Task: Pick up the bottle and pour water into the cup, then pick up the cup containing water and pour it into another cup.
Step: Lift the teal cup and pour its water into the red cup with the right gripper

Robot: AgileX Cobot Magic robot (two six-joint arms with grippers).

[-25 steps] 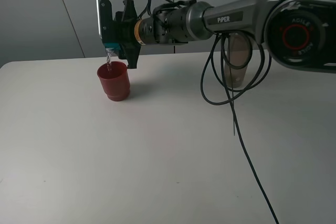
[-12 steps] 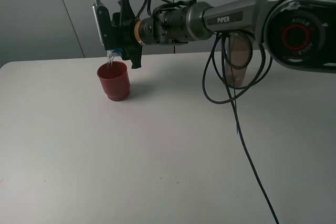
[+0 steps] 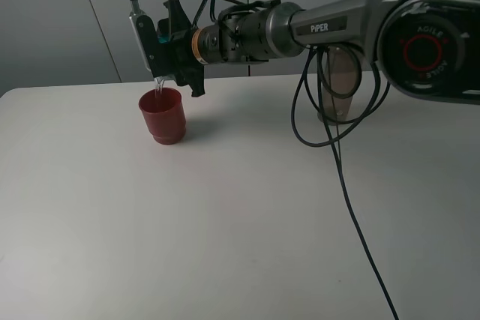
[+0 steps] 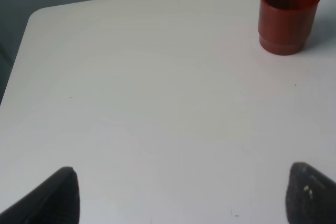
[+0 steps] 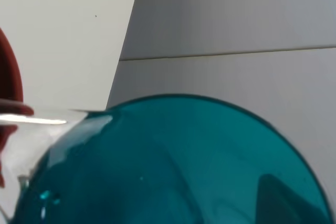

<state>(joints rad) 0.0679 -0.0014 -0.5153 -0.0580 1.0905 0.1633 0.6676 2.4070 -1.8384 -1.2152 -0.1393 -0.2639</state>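
Above the red cup (image 3: 163, 115) on the white table (image 3: 225, 222), the right gripper (image 3: 159, 39) clamps the tipped teal cup (image 5: 173, 166), trickling water, while the left gripper (image 4: 178, 195) stands open.

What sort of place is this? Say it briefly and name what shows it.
Probably a robotics lab or test bench: a bare white table against plain grey wall panels, a robot arm with loose cables, and only test props, a red cup and a bottle.

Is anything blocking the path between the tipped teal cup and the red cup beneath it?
Nothing visible does. The teal cup, held by the right gripper, is tipped directly above the red cup, and a thin stream of water falls straight into its open mouth.
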